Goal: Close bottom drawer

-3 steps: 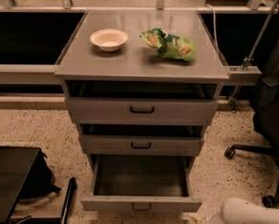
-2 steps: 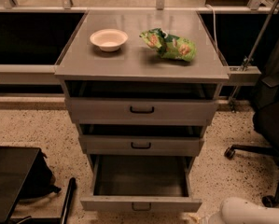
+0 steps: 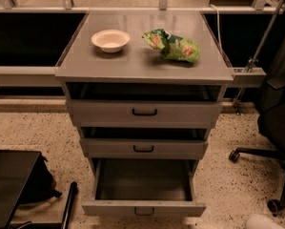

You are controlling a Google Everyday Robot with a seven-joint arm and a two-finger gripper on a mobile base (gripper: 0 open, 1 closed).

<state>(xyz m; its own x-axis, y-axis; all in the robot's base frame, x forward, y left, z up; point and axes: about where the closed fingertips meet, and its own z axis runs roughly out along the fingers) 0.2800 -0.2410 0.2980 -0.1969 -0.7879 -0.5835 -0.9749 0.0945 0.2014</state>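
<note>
The bottom drawer (image 3: 108, 208) is the lowest of three in a grey metal cabinet (image 3: 147, 66). It is pulled far out, its inside is bare, and a small dark pull (image 3: 144, 212) sits at the centre of its low front. The middle drawer (image 3: 180, 149) and the top drawer (image 3: 189, 112) stand slightly out. My gripper is out of view. Only a white rounded part of my arm (image 3: 263, 222) shows at the bottom right edge, on the floor side to the right of the open drawer.
A white bowl (image 3: 110, 40) and a green snack bag (image 3: 173, 45) lie on the cabinet top. A black office chair (image 3: 275, 123) stands at the right. A black flat surface (image 3: 8, 185) and a dark bag (image 3: 39, 185) are at the lower left. The floor is speckled.
The white part of my arm has drawn back toward the bottom right corner, so less of it shows. The drawers have not moved.
</note>
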